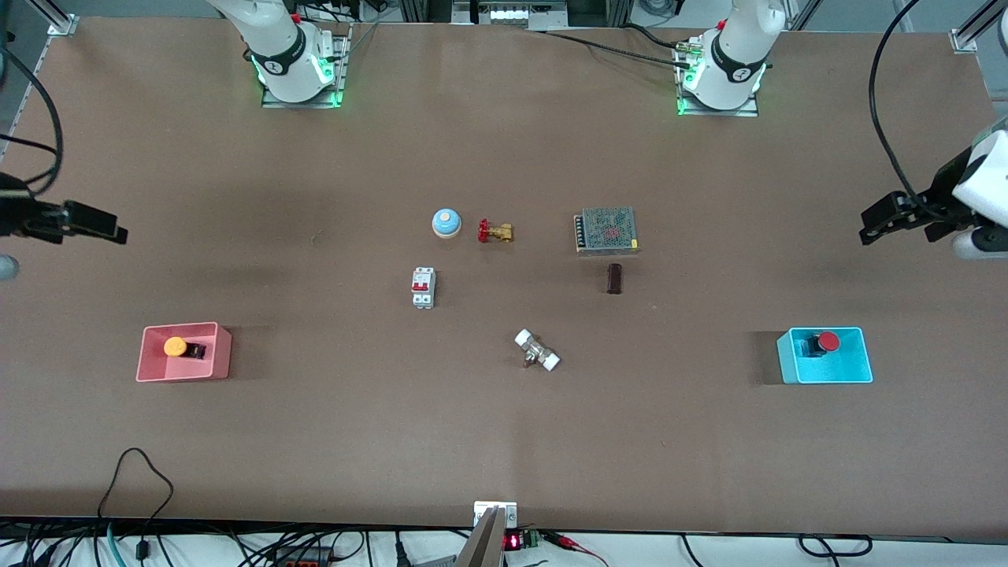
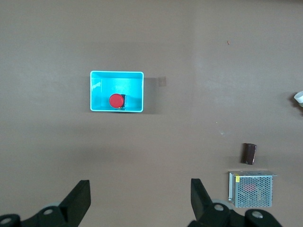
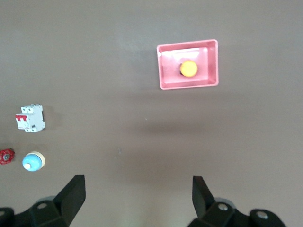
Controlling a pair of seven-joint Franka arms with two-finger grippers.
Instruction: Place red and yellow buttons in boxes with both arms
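Note:
The yellow button (image 1: pixel 176 346) lies in the pink-red box (image 1: pixel 219 354) toward the right arm's end of the table; both show in the right wrist view, button (image 3: pixel 188 69) in box (image 3: pixel 165 71). The red button (image 1: pixel 826 342) lies in the cyan box (image 1: pixel 854 364) toward the left arm's end; both show in the left wrist view, button (image 2: pixel 116 100) in box (image 2: pixel 99 88). My right gripper (image 1: pixel 118 234) is open and empty, high above the table's end. My left gripper (image 1: pixel 869 224) is open and empty, high above the other end. Both arms wait apart from the boxes.
Mid-table stand a blue dome bell (image 1: pixel 446 223), a red-handled brass valve (image 1: pixel 494 231), a white circuit breaker (image 1: pixel 424 287), a metal-mesh power supply (image 1: pixel 605 230), a dark cylinder (image 1: pixel 614 278) and a white-ended fitting (image 1: pixel 537 350).

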